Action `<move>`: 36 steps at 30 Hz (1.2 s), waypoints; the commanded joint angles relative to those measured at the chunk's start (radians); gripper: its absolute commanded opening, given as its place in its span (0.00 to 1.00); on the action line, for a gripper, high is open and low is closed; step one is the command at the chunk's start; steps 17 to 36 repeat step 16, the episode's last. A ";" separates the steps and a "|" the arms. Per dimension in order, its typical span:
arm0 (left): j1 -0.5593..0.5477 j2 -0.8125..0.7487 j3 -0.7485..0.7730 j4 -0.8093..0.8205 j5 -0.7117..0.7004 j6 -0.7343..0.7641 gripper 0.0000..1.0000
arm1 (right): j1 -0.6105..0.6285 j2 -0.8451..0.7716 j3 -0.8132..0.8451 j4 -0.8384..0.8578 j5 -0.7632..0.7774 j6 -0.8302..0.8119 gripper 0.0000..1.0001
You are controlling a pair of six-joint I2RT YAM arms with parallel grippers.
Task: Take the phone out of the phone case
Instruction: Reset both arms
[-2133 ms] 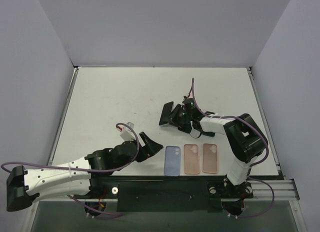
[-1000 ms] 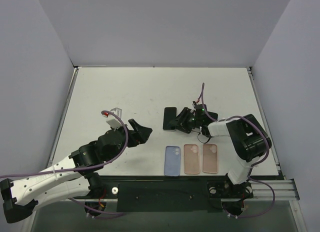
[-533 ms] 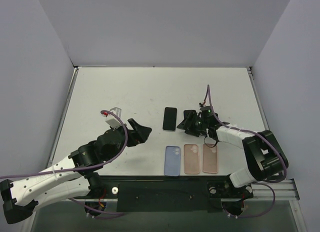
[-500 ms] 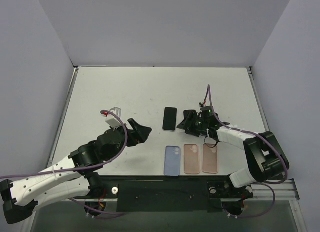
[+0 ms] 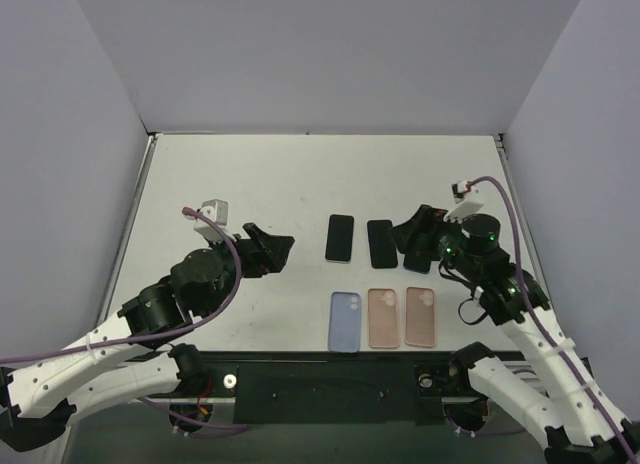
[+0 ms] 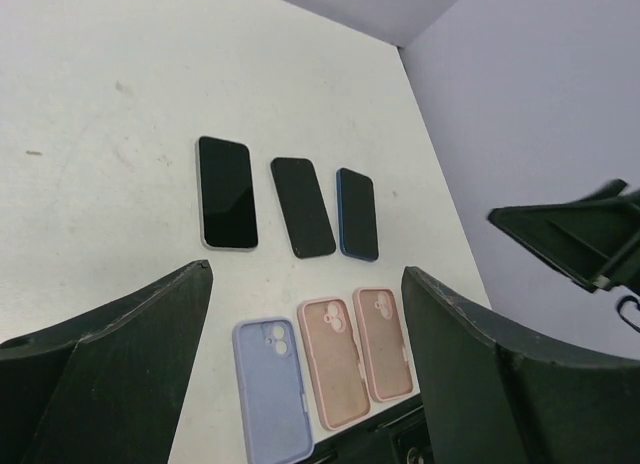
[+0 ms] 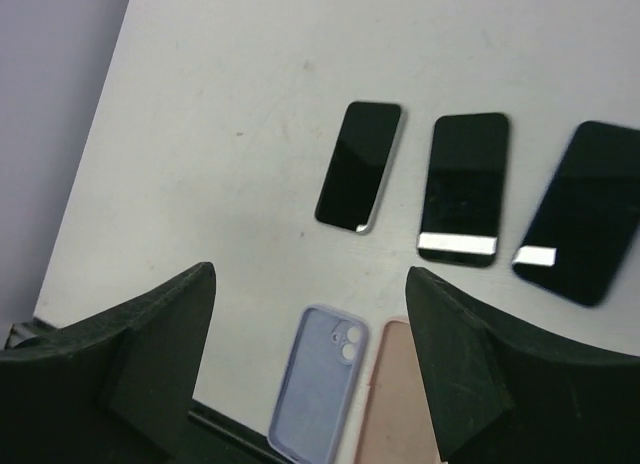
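Note:
Three dark phones lie face up in a row mid-table: the left phone, the middle phone and a blue-edged phone. In front of them lie three empty phone cases: a blue case and two pink cases. My left gripper hangs open left of the phones, holding nothing. My right gripper is open above the blue-edged phone, which it partly hides in the top view.
The black mounting rail runs along the near table edge just in front of the cases. Grey walls close the table on the left, back and right. A white table surface stretches beyond the phones.
The right gripper has let go of a phone, opened wider and drawn back to the right and upward; a second and third phone now show beside the first. The left arm shifted slightly left.

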 commanded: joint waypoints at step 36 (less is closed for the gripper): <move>0.008 -0.102 0.256 0.114 -0.296 0.569 0.88 | 0.008 -0.441 0.178 -0.351 0.698 -0.244 0.90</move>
